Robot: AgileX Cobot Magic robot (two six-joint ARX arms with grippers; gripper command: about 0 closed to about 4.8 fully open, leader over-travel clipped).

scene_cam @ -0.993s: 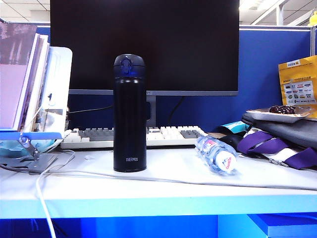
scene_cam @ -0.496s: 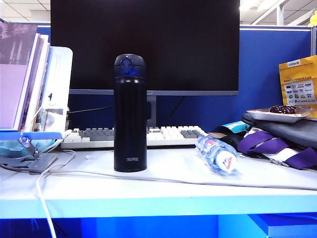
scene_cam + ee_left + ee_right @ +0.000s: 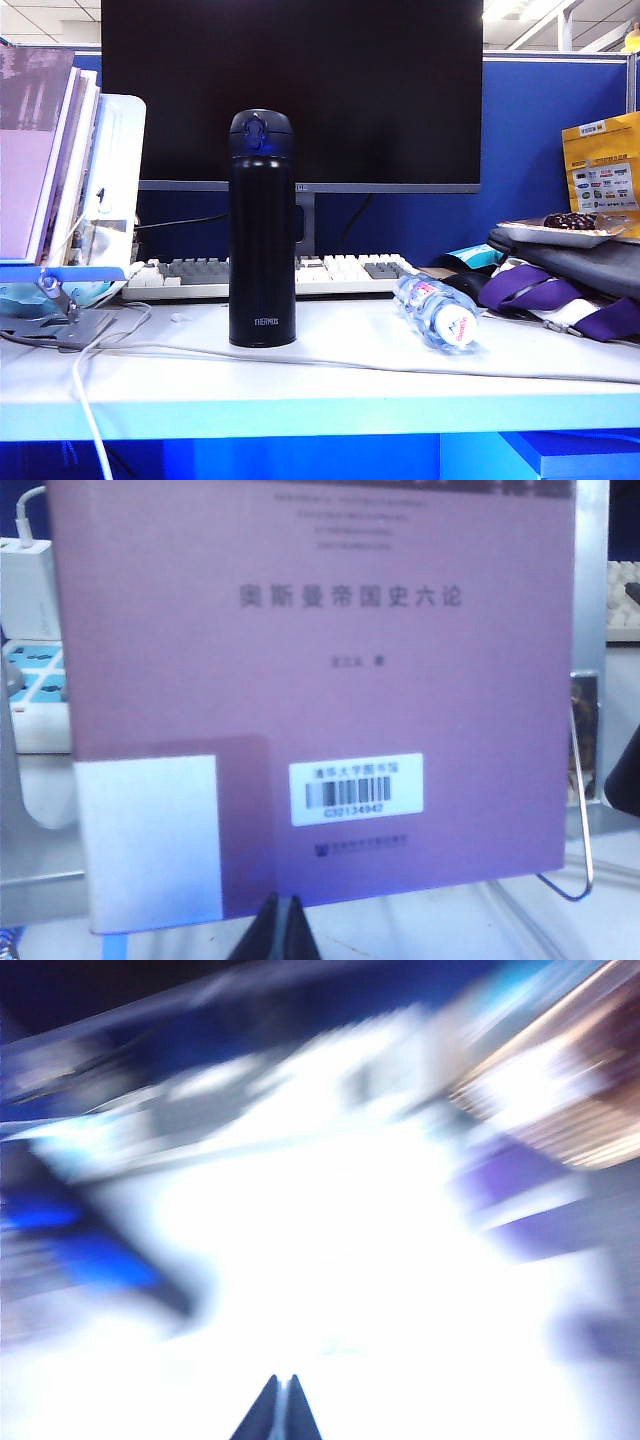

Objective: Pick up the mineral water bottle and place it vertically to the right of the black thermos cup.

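Observation:
The black thermos cup [image 3: 262, 230] stands upright near the middle of the white desk [image 3: 320, 390]. To its right the mineral water bottle [image 3: 437, 311] lies on its side, its cap toward the camera. Neither gripper shows in the exterior view. In the left wrist view my left gripper [image 3: 281, 900] is shut with nothing in it, pointing at the lower edge of a purple book [image 3: 310, 680]. The right wrist view is heavily blurred; my right gripper [image 3: 282, 1379] is shut and empty over a bright white surface.
A monitor [image 3: 290, 95] and a keyboard [image 3: 270, 276] stand behind the thermos. Books on a metal stand [image 3: 60, 320] fill the left side. A white cable [image 3: 330, 362] runs across the desk. Purple straps [image 3: 560, 295], a bag and a tray crowd the right.
Nothing has moved in the exterior view; the thermos and the bottle stay in place.

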